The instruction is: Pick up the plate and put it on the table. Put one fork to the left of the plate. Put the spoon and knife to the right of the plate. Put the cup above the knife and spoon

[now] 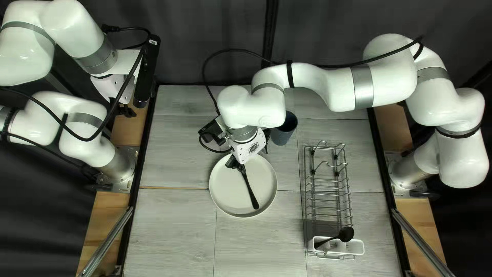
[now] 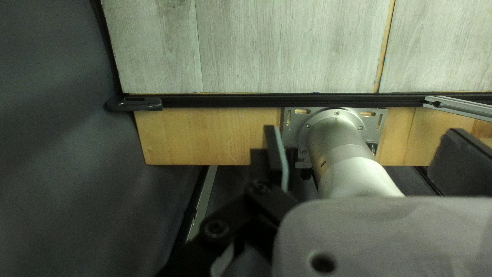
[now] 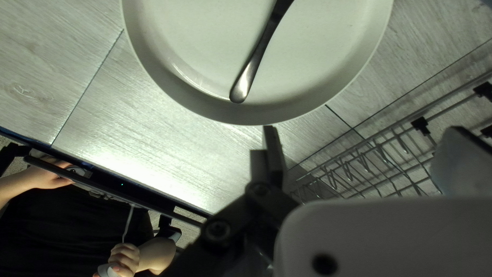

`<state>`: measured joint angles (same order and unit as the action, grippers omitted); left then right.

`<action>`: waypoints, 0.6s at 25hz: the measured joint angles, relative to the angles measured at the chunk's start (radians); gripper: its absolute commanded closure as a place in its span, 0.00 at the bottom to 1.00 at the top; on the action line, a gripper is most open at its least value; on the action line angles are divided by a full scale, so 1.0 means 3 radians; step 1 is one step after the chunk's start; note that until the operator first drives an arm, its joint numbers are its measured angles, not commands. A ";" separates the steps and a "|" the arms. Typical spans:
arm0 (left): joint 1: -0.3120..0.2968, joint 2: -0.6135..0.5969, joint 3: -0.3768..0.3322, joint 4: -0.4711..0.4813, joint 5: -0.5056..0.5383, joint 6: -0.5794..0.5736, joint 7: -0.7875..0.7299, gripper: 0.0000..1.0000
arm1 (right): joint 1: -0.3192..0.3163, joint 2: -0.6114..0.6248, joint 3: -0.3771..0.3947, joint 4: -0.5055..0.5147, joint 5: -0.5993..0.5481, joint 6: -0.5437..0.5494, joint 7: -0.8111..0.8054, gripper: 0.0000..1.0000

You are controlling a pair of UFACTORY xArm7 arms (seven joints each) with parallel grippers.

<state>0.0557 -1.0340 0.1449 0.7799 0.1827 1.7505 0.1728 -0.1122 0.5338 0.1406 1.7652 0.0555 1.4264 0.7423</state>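
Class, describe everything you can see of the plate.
The plate is round, pale, smooth and shallow, with a raised rim, perhaps ceramic. It lies flat, face up, on the table, left of the wire rack in the top left view. A dark, slim utensil rests on it, handle end near the rim. The right hand partly hides its far edge.

Left arm (image 1: pixel 77 28): folded, upper left of the top left view; wrist slants down toward frame centre. Left gripper (image 1: pixel 125 110): fingers well apart. Right arm (image 1: pixel 333 90): spans upper right to upper centre, elbow bent at right; wrist turned down. Right gripper (image 1: pixel 236 163): near frame centre, fingers well apart.
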 measured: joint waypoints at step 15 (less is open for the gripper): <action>0.0000 0.0000 0.0000 0.0000 0.0000 0.0000 0.0000 0.00 | -0.0056 -0.0717 0.0122 -0.0945 -0.0175 -0.0454 -0.0779 0.00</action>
<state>0.0557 -1.0340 0.1448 0.7799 0.1827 1.7505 0.1728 -0.1288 0.3186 0.1773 1.4816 0.0028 1.2901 0.5086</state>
